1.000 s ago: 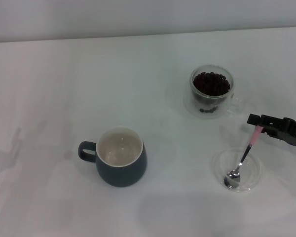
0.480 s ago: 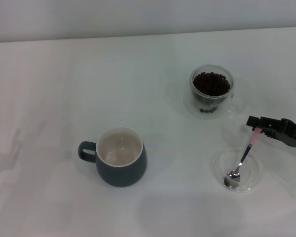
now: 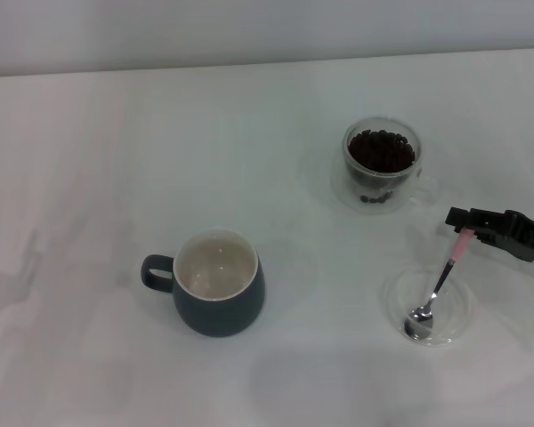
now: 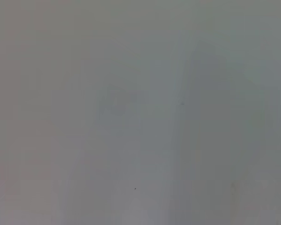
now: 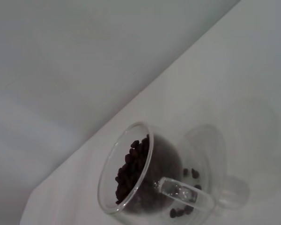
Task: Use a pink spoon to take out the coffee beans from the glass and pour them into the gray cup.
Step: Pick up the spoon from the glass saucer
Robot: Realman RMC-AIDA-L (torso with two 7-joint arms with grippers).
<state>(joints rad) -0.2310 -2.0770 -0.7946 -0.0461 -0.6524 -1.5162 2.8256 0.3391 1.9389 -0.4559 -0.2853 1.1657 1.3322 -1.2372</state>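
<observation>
The pink spoon (image 3: 440,283) stands tilted, its metal bowl resting in a shallow clear dish (image 3: 390,298) at the right front. My right gripper (image 3: 463,224) is part open at the top of its pink handle. Just behind it stands the glass (image 3: 382,160), filled with dark coffee beans (image 3: 382,149); the right wrist view shows the glass (image 5: 145,178) and the coffee beans (image 5: 131,168) close up. The gray cup (image 3: 218,294) sits at the front centre with its handle pointing left, and its cream inside looks bare. My left gripper is out of view.
Everything stands on a white table (image 3: 89,178), with a pale wall behind its far edge. A wide stretch of table separates the gray cup from the glass and the dish. The left wrist view shows only a plain grey surface.
</observation>
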